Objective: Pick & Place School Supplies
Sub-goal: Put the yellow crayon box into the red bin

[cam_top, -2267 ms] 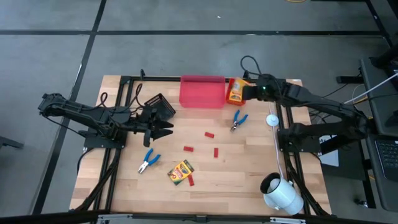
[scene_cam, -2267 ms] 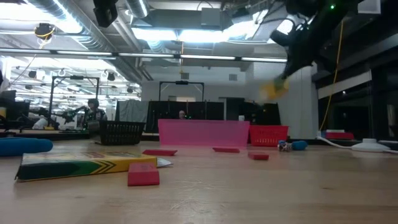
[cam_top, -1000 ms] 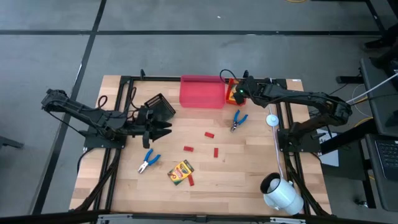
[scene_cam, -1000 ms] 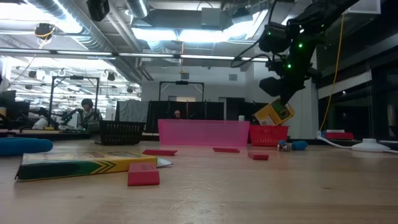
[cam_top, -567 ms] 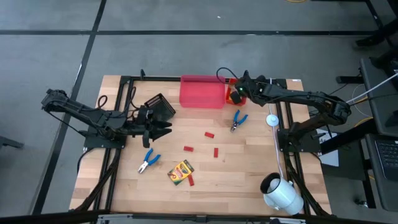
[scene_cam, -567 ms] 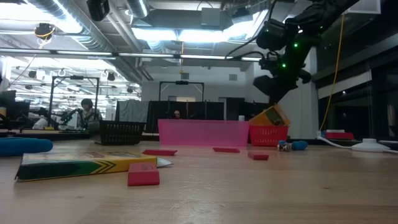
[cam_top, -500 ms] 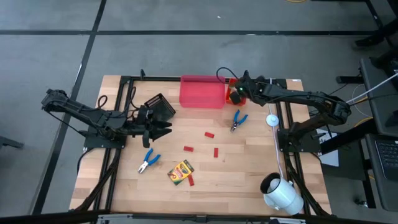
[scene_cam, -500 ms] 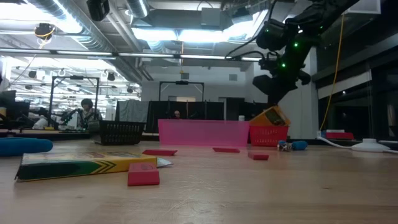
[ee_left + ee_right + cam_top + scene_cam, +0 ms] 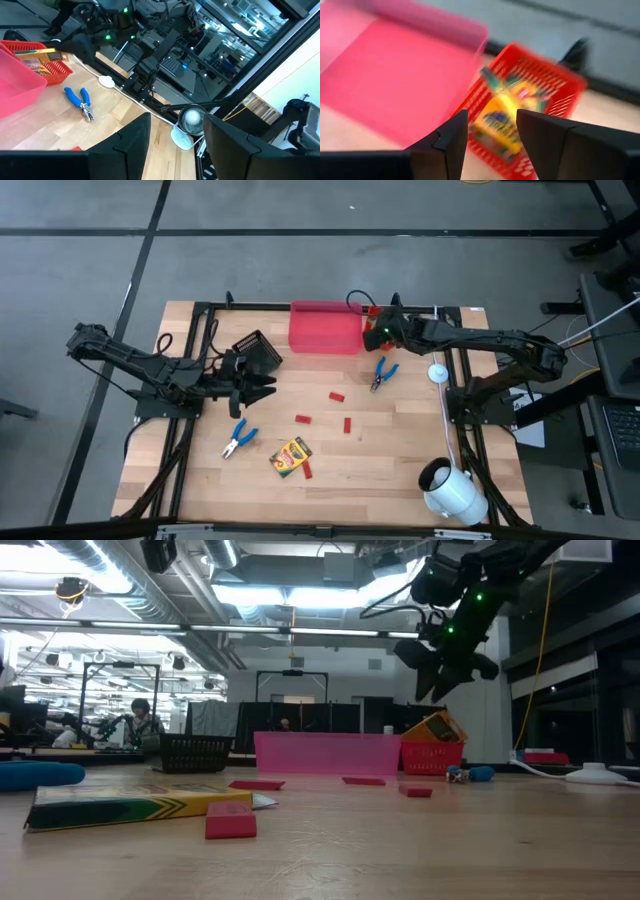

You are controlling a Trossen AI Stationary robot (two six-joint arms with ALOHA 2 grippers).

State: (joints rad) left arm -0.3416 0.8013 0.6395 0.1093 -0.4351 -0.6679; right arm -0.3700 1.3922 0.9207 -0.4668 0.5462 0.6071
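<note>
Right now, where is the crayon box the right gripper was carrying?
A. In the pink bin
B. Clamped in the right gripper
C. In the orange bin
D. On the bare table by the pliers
C: the crayon box lies in the orange bin, with the right gripper open above it.

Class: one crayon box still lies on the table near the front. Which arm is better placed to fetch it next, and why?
Probably the left: the left gripper hangs open nearer the crayon box. The right gripper is open too, but far back above the orange bin.
</note>
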